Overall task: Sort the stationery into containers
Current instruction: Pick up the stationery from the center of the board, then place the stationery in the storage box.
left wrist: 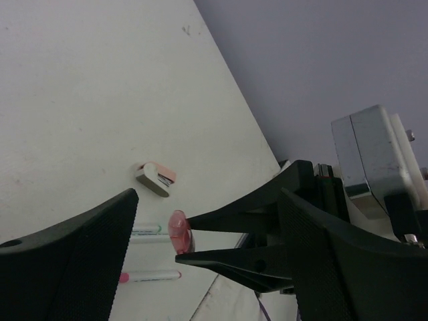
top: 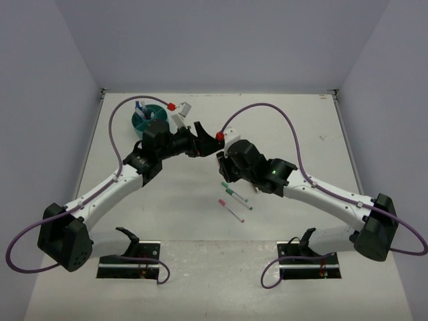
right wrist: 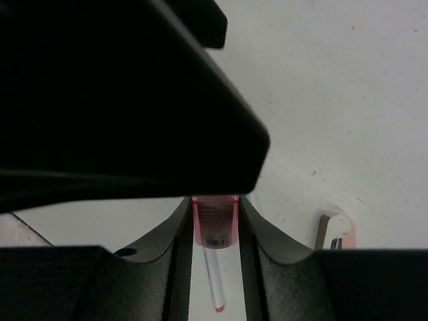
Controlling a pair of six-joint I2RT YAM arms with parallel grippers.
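Hand-over above the desk [top: 301, 120]: the right claw [right wrist: 214, 234], pinching a stubby red piece [left wrist: 176, 227], held it just below the spread fingers of the left claw [left wrist: 207, 197], whose arm lay nearer the teal tub [top: 142, 123] at the desk's far left.

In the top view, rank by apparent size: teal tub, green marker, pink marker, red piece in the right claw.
1. Teal tub, partly hidden.
2. Green marker and pink marker: alike, unranked.
3. Red piece, smallest.
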